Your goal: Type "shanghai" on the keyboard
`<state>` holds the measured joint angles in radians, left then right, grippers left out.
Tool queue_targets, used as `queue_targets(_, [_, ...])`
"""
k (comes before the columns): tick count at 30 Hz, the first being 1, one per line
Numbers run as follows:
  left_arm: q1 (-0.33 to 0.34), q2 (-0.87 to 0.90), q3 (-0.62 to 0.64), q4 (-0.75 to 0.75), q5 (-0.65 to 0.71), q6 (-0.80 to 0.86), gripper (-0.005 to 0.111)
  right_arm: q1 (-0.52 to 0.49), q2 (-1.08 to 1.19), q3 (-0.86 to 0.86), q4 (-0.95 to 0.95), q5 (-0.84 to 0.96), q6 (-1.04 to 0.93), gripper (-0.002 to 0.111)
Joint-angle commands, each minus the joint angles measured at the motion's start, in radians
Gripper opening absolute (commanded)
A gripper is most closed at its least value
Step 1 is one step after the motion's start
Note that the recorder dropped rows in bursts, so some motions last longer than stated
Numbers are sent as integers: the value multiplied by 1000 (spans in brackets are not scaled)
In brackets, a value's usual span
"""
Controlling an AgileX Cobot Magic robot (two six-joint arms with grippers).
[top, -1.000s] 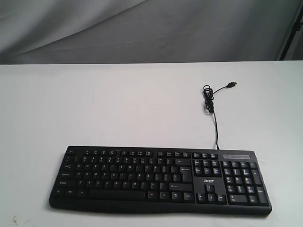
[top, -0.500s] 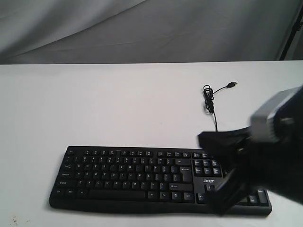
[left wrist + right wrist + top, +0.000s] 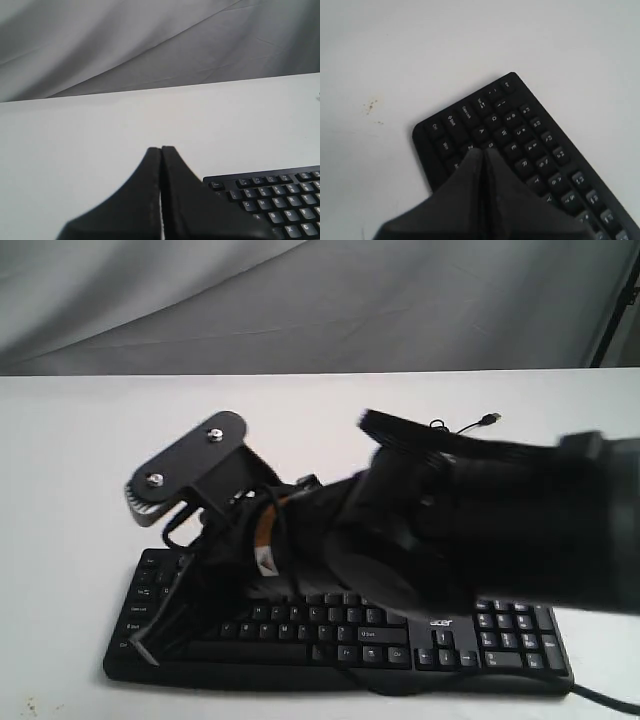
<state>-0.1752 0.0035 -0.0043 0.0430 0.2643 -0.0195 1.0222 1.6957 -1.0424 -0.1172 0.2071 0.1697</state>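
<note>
One counter (image 3: 80, 460), white, carrying all you have to work with.

One right arm (image 3: 480, 520), black, stretched from the right of the exterior view across to the keyboard's letter end, hiding much of the upper key rows.

One keyboard (image 3: 400, 625), black, flat on the counter near its front edge, with the number pad on the right of the exterior view.

Two grippers. Right gripper (image 3: 483, 151): fingers pressed together into one point, poised over the A and S keys. It is not touching a key. Left gripper (image 3: 161, 149): fingers together too, holding nothing, beside the keyboard's corner and off the keys.

One cable (image 3: 470, 426), thin, loose on the counter behind the keyboard, its plug unattached.

Progress, as a judgement: no screen shows typed text, so count all eight letters as still to do. The first "s" looks like your step in hand.
</note>
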Motion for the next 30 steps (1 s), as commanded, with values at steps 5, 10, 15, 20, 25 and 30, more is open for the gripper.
queue_targets(5, [-4,-3,4,1,-5,-3,0,4,204,-196,-19,49,-36,0])
queue_targets(10, [-4,-3,4,1,-5,-3,0,4,279,-198,-84,21,-38,0])
queue_targets(15, [-4,-3,4,1,-5,-3,0,4,318,-205,-117,-23,-40,0])
queue_targets(20, [-4,-3,4,1,-5,-3,0,4,345,-205,-103,-76,-40,0])
queue_targets(25, [-4,-3,4,1,-5,-3,0,4,347,-205,-98,-85,-40,0])
queue_targets(30, [-4,-3,4,1,-5,-3,0,-1,367,-205,-104,-81,-42,0])
